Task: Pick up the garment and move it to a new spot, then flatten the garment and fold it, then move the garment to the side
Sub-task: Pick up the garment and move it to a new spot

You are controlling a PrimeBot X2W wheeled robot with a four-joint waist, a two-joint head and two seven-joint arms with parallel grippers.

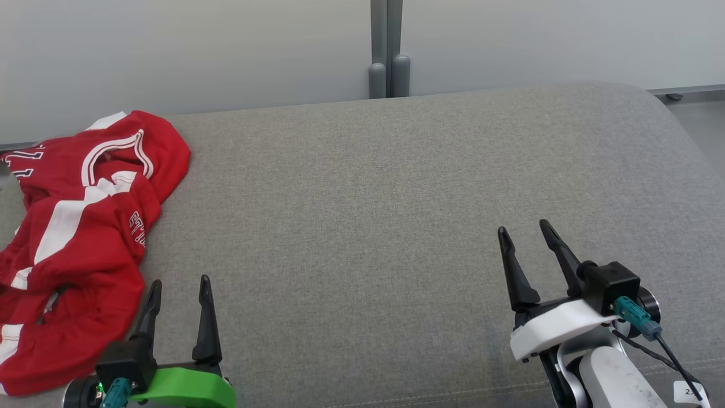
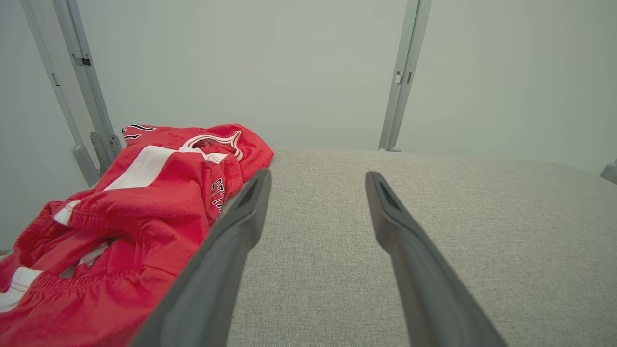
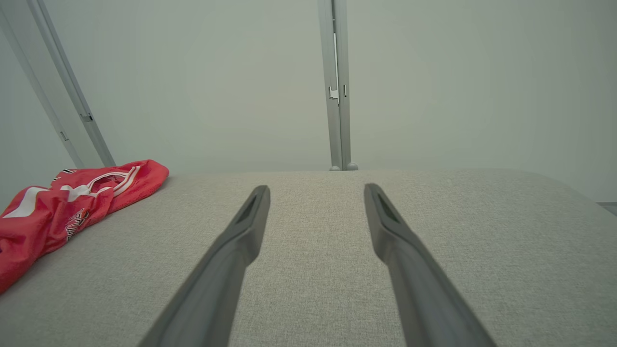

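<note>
place: looks like a lab or test booth, not a home | walls: plain pale partition panels (image 1: 170, 51); joined by grey metal posts (image 1: 387, 45) | work surface: broad grey fabric-covered pad (image 1: 368, 198); set against the panels

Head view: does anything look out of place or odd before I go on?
Only the red shirt: it lies bunched and twisted at the left end of the grey cushion, not flat. Nothing looks spilled or damaged.

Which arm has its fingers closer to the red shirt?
The left gripper, on the green mount, right beside the red shirt; the right gripper, on the white mount, is well away.
</note>
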